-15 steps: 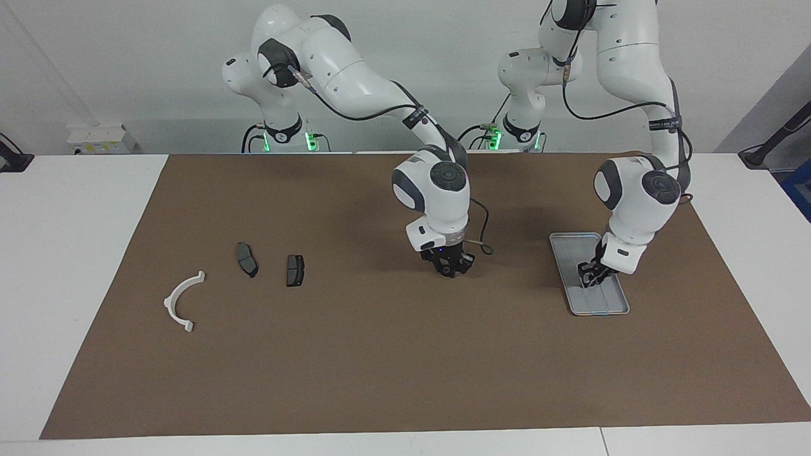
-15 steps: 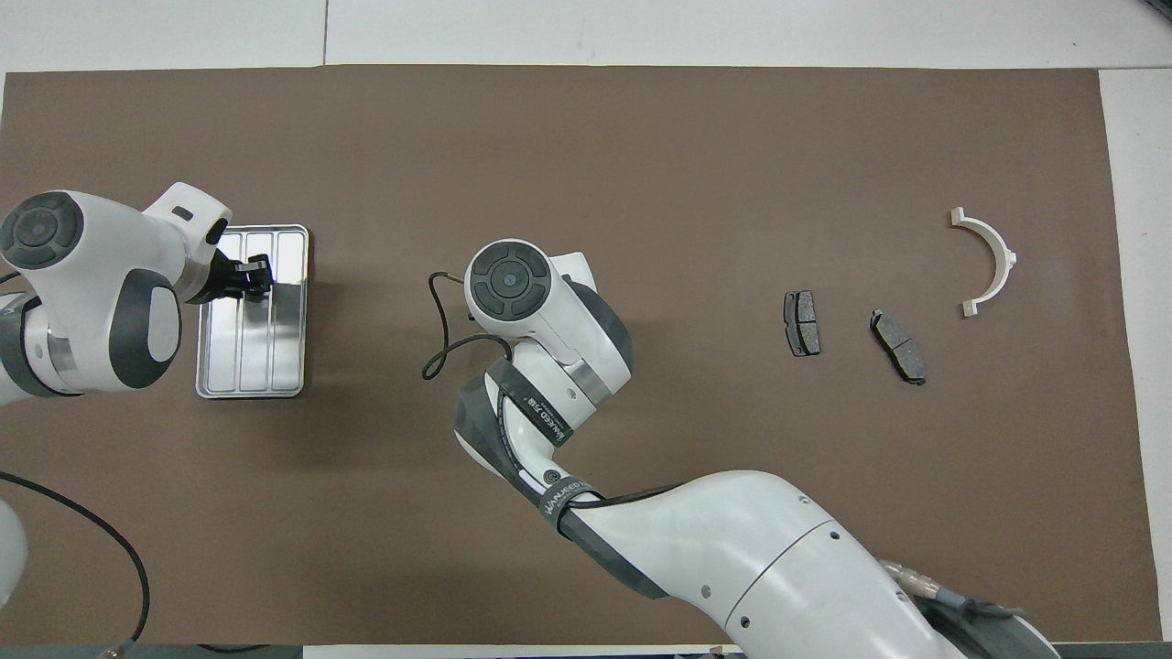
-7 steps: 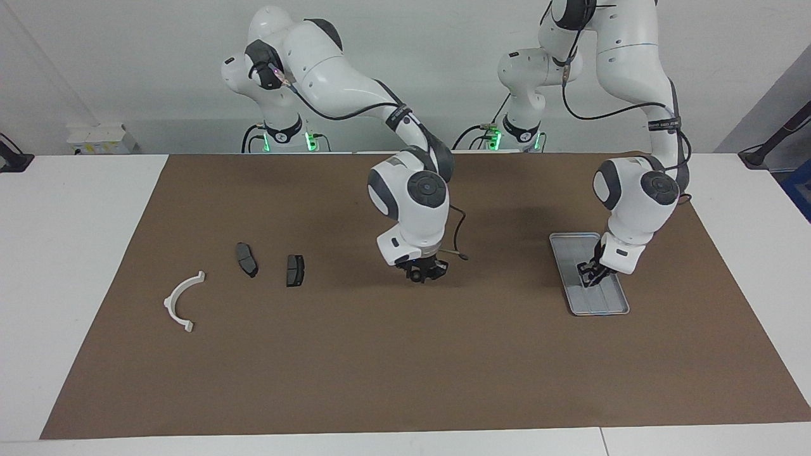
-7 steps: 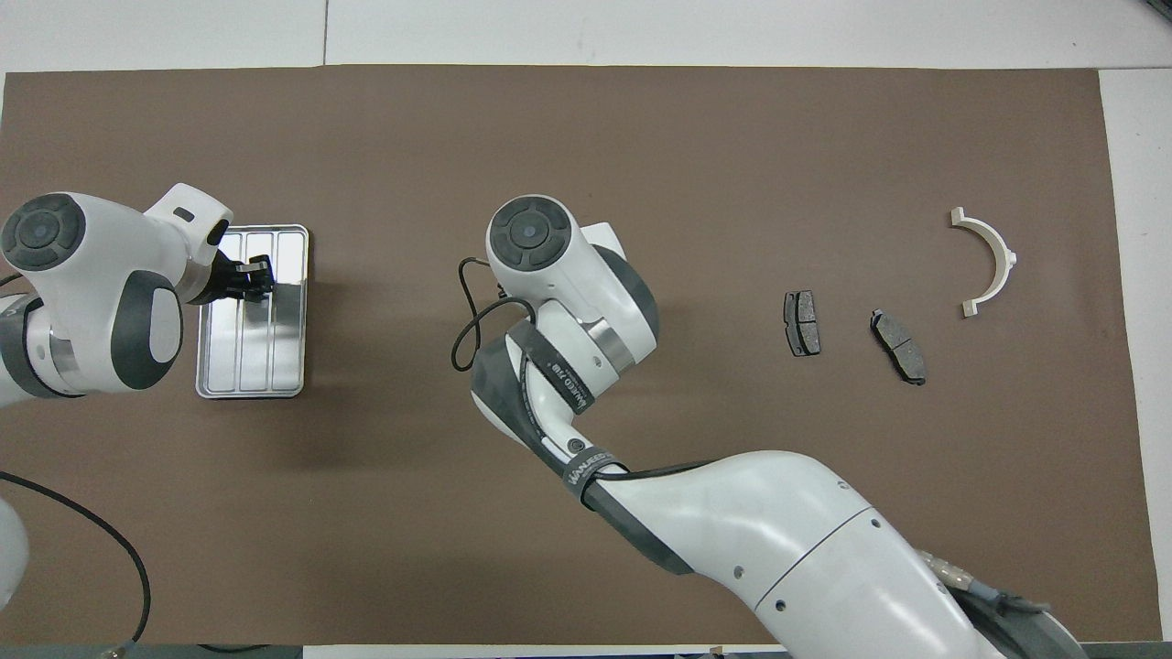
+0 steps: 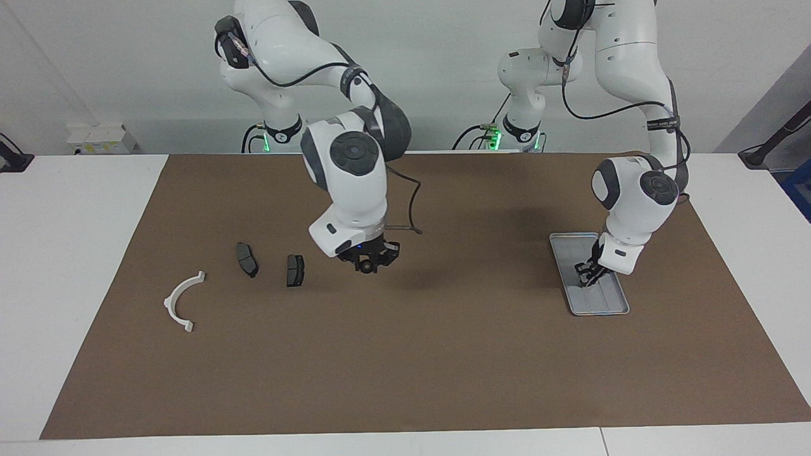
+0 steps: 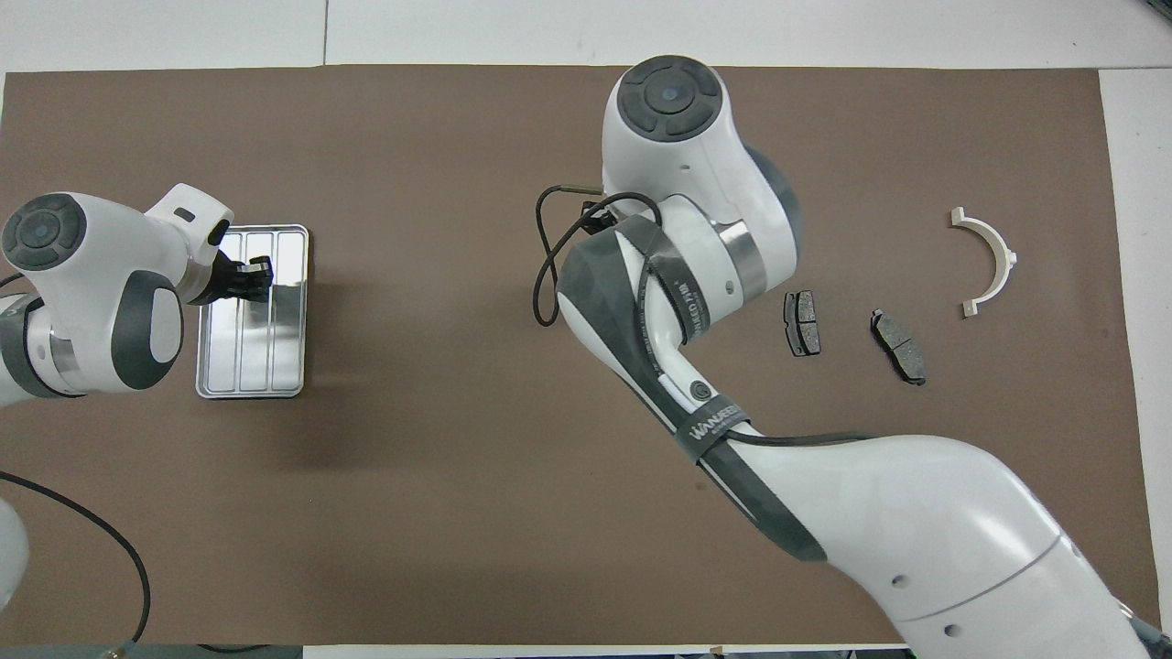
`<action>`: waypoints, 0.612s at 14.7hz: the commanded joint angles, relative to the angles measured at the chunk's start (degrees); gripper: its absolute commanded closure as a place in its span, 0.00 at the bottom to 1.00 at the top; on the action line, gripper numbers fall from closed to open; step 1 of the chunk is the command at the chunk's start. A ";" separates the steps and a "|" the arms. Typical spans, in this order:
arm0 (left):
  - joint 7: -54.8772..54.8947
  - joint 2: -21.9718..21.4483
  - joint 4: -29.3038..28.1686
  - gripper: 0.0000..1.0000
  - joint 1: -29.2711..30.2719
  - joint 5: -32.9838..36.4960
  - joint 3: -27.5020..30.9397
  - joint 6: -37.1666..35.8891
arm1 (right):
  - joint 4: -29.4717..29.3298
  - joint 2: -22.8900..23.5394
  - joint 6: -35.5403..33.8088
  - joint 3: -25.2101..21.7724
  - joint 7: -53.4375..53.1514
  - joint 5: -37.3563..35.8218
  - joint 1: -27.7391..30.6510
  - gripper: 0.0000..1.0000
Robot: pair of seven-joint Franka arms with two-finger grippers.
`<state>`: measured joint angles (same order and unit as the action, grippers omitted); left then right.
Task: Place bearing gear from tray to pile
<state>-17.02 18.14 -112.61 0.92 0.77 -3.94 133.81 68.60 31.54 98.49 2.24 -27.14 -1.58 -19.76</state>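
Brown mat (image 5: 443, 367) slid beneath my right gripper (image 5: 367, 261) as it swung mid-frame toward the pile (image 5: 294, 270), jaws pinching what I take for the gear (image 5: 365, 268); my left gripper (image 5: 586, 277) waits in the tray (image 5: 561, 243), and I cannot tell its grip.

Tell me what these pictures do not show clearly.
- Right gripper: the overhead view hides it under its own arm; in the facing view any part it holds is too small to tell.
- Left gripper over the tray: whether it touches or holds anything is too small to tell in either view.
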 commanded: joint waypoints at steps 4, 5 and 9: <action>-26.43 1.72 12.58 0.97 -16.18 -0.86 0.60 -10.50 | 1.27 -1.83 -0.15 0.84 21.31 -1.31 9.89 1.00; -31.01 1.90 13.03 0.97 -19.43 -0.69 0.69 -9.97 | 1.97 -1.83 1.42 0.84 23.78 -1.32 10.96 1.00; -42.55 5.93 14.69 0.98 -30.52 -0.25 0.87 -7.51 | 7.58 -2.01 8.01 0.84 27.22 -1.41 14.13 1.00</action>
<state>-55.39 19.83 -101.09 -25.56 0.41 -4.46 125.42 71.57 30.47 102.20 2.23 -2.15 -2.10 -7.24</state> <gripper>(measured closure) 0.758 0.643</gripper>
